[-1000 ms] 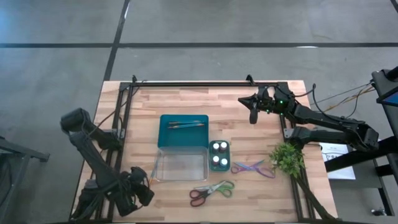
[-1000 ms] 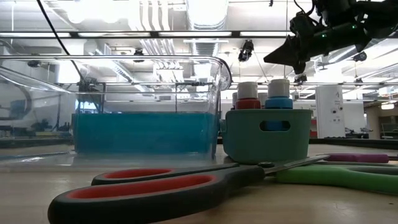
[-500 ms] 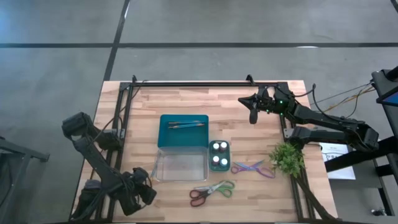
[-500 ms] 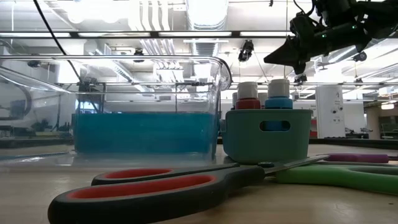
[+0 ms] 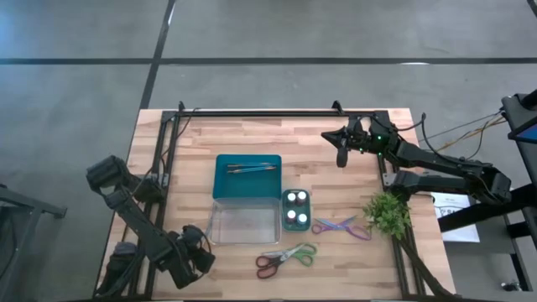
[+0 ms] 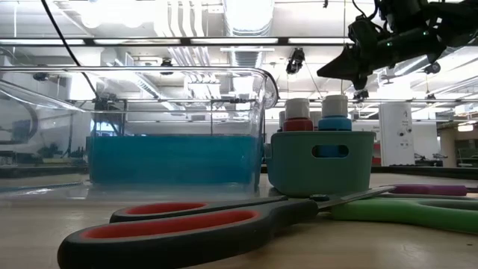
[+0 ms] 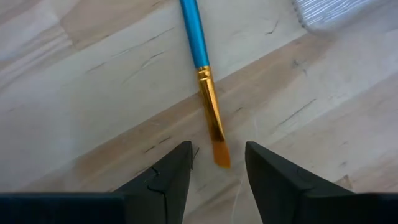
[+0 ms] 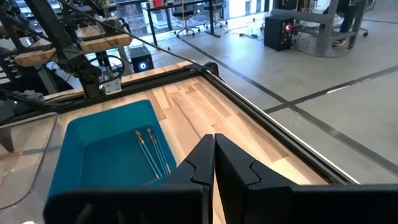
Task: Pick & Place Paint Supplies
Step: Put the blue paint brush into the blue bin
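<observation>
Left arm (image 5: 143,235) lowered; blue-handled brush (image 7: 204,81), gold ferrule, orange tip

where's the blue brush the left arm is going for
The blue-handled brush lies flat on the wooden table near its front-left corner, beside the clear container; in the left wrist view its bristle tip sits just ahead of the open left gripper.

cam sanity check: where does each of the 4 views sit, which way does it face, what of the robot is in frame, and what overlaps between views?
High: overhead, straight down on the table; both arms, left gripper near corner, right gripper far side.
Low: tabletop height, level; red-green scissors in front, bottle caddy, right gripper above.
Left wrist: looks down past open fingers at a blue-handled brush.
Right wrist: past shut fingers toward the teal tray holding brushes.
Shared: high and right wrist both show the tray and brushes.
</observation>
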Robot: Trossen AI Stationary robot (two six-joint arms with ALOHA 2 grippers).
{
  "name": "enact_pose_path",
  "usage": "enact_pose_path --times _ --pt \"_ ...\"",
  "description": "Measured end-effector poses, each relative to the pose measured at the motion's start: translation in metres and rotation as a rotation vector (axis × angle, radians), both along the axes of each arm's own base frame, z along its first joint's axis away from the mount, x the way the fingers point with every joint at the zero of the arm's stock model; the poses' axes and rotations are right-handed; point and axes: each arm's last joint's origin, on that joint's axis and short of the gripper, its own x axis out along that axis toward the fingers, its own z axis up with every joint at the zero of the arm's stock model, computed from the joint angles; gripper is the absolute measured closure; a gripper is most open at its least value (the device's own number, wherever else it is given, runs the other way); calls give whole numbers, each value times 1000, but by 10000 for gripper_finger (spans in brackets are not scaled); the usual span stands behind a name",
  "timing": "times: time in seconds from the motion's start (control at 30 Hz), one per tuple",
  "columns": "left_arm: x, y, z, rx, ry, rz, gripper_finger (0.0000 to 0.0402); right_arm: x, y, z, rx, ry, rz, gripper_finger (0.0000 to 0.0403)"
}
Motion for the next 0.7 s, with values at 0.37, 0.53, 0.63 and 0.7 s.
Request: enact_pose_path --times 0.37,0.53,0.63,0.7 --pt "-2 4 -2 18 42 59 392 0 0 0 0 1 0 394" --pt "-2 4 0 10 41 90 398 0 0 -1 0 1 0 394" --pt "-3 5 3 -3 38 106 399 0 0 -1 1 2 0 394" --pt "-4 6 6 -1 54 108 399 0 0 -1 1 2 0 394"
